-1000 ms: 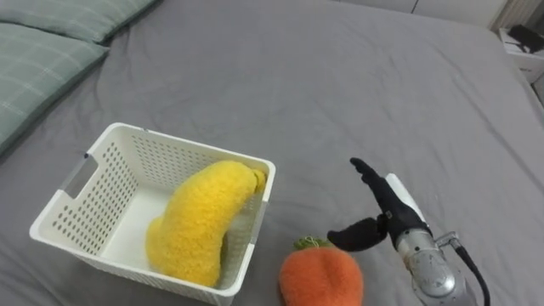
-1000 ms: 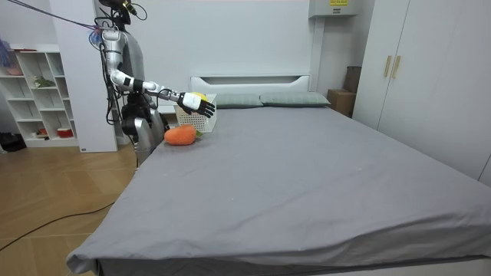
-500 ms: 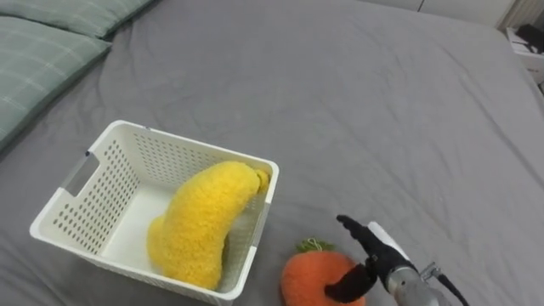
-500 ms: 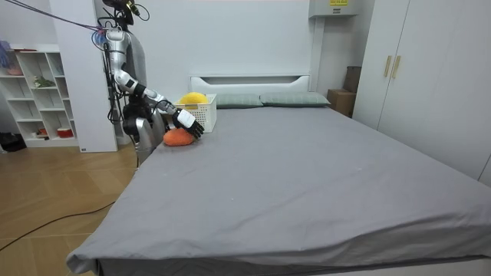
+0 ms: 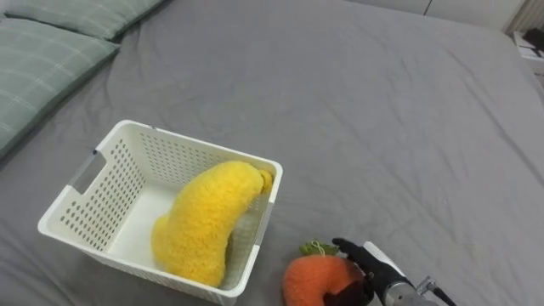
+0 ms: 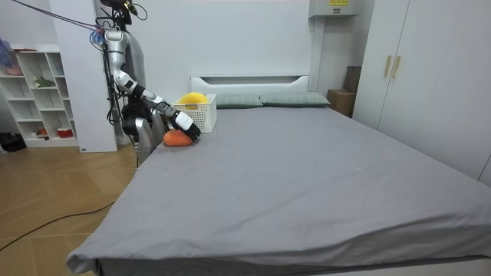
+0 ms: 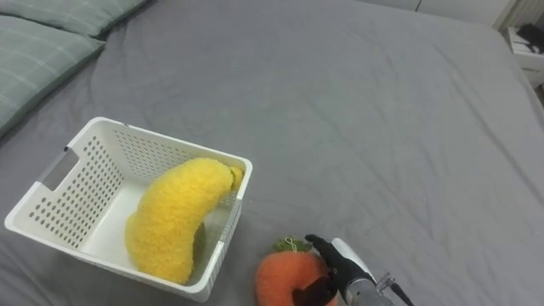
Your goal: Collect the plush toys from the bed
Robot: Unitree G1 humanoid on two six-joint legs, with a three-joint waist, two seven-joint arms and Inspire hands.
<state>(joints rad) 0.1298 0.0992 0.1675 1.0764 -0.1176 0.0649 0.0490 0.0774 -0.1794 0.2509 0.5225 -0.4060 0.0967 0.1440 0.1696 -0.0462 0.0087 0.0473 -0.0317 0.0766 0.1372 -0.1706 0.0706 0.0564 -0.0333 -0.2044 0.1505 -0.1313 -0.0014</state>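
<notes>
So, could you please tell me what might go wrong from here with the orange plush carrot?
The right hand is about to grip only the right side of the orange plush carrot, so the soft toy may slip out on lifting. The large yellow plush banana already fills much of the white perforated plastic basket and tops its rim, so the carrot may roll off.

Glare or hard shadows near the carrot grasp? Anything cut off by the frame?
Left eye view: soft, even light, no glare on the bed; only a faint shadow beside the basket; the bottom edge cuts off the carrot and the right hand. Room view: even light too; hand and carrot both whole in frame.
</notes>
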